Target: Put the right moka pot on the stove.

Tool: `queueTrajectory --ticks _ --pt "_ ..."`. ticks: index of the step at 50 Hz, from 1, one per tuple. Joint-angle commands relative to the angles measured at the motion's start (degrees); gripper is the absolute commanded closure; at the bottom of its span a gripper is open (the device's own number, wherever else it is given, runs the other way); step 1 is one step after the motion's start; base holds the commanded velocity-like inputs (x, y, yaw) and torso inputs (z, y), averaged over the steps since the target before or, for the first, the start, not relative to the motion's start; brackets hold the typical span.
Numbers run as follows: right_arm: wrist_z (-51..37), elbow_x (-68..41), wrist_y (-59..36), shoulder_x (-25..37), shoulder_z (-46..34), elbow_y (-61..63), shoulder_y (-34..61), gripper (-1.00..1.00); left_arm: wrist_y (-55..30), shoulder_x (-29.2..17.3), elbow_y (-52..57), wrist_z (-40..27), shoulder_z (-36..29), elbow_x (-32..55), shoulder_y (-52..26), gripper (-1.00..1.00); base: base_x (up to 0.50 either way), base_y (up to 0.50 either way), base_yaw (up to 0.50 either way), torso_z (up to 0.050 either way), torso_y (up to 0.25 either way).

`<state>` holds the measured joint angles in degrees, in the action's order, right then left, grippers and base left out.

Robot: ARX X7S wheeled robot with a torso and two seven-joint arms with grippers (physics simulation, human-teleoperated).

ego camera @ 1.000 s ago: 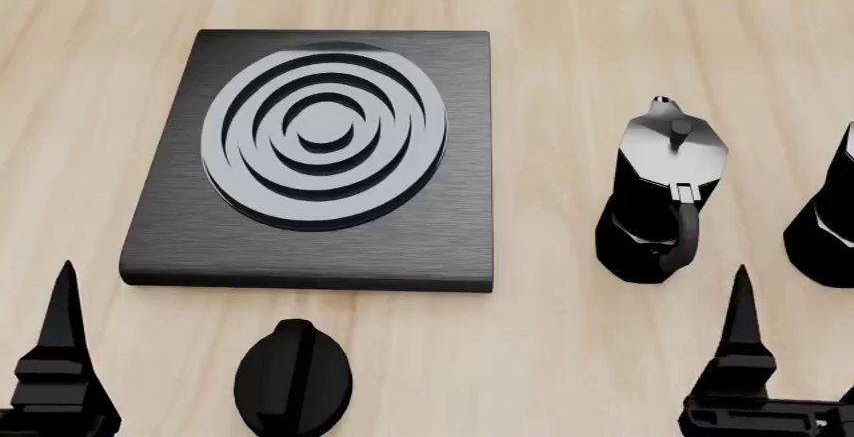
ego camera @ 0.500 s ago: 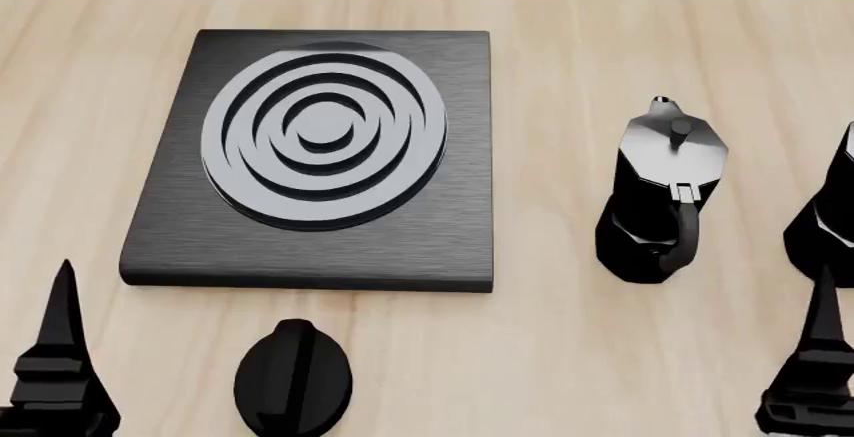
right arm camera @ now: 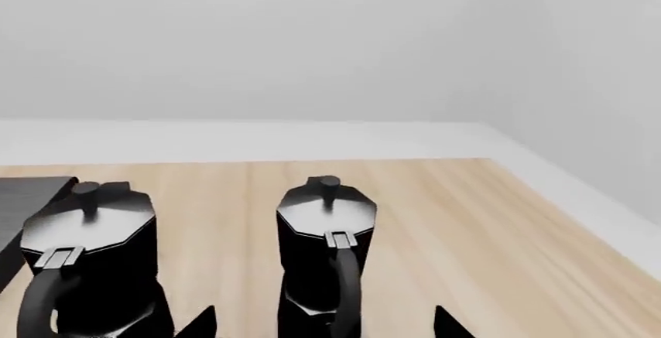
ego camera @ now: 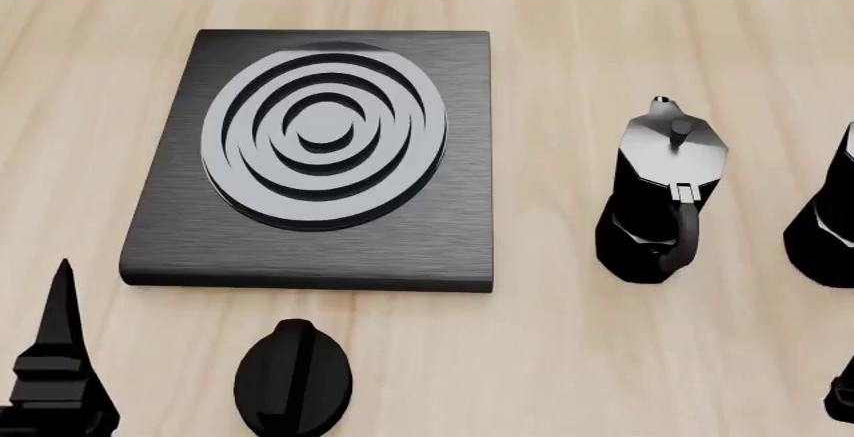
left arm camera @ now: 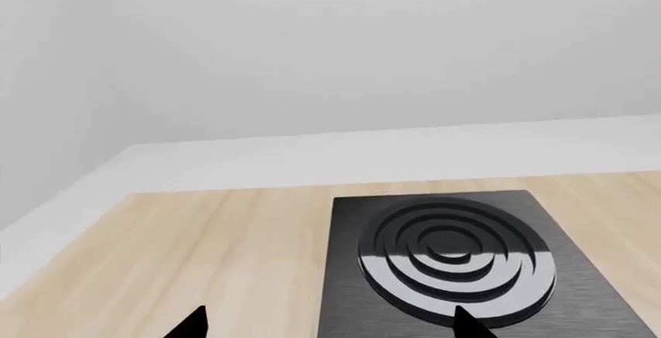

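Observation:
The right moka pot (right arm camera: 325,245) is glossy black with a grey-sheened lid, its handle toward me. In the head view only its left side (ego camera: 827,222) shows at the right edge. Its twin (ego camera: 663,197) stands left of it, also in the right wrist view (right arm camera: 88,261). My right gripper (right arm camera: 322,324) is open and empty, short of the right pot, fingertips (right arm camera: 450,322) level with either side of it. In the head view only a sliver (ego camera: 843,397) shows. The stove (ego camera: 320,157) lies far left. My left gripper (left arm camera: 330,326) is open, near the stove's (left arm camera: 454,261) front left.
A round black knob (ego camera: 294,377) lies on the wooden table (ego camera: 561,357) in front of the stove. The left gripper finger (ego camera: 60,357) rises at the bottom left of the head view. A white wall runs behind the table's far edge.
My right gripper has moved right, from in front of the twin pot to in front of the right pot, nearly leaving the head view. The left arm and both pots have not moved.

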<state>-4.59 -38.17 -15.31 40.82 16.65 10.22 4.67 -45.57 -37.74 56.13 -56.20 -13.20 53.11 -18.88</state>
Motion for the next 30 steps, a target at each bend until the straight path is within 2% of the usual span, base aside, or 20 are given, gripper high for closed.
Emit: queueTrajectory --ticks 1,4,6,11,13,16,30 --pt "1.25 1.48 0.33 -0.45 -2.50 -7.17 5.00 -1.00 0.37 -0.25 -0.12 -0.22 -0.64 -0.45 -0.03 -1.00 0.00 0.00 0.00 0.000 0.000" --pt "0.41 0.87 -2.61 0.48 -3.74 -7.41 8.26 -1.00 0.16 -0.34 -0.11 -0.53 -0.62 -0.01 -0.35 -1.00 0.00 0.00 0.00 0.000 0.000" --pt "1.34 2.41 -0.82 -0.39 -4.98 -10.06 9.33 -1.00 0.51 -0.37 -0.08 -0.39 -0.86 -0.58 0.02 -1.00 0.00 0.00 0.00 0.000 0.000" --pt "0.97 2.51 -3.35 0.14 -6.97 -11.50 13.62 -1.00 0.95 -0.47 -0.33 -0.21 -1.06 -0.87 0.18 -1.00 0.00 0.00 0.00 0.000 0.000" --pt "2.07 3.79 -1.04 -0.95 -7.75 -14.32 14.05 -1.00 0.62 -0.56 -0.22 -0.57 -0.91 -0.18 -0.27 -1.00 0.00 0.00 0.00 0.000 0.000" --pt "1.58 3.54 -3.29 -0.51 -8.81 -14.36 16.56 -1.00 0.60 -0.60 -0.13 -0.61 -1.33 -0.55 -0.27 -1.00 0.00 0.00 0.00 0.000 0.000" --pt "3.03 6.17 -0.84 -1.78 -11.08 -20.78 19.42 -1.00 0.65 -0.93 -0.23 -1.16 -1.57 0.17 -0.86 -1.00 0.00 0.00 0.00 0.000 0.000"
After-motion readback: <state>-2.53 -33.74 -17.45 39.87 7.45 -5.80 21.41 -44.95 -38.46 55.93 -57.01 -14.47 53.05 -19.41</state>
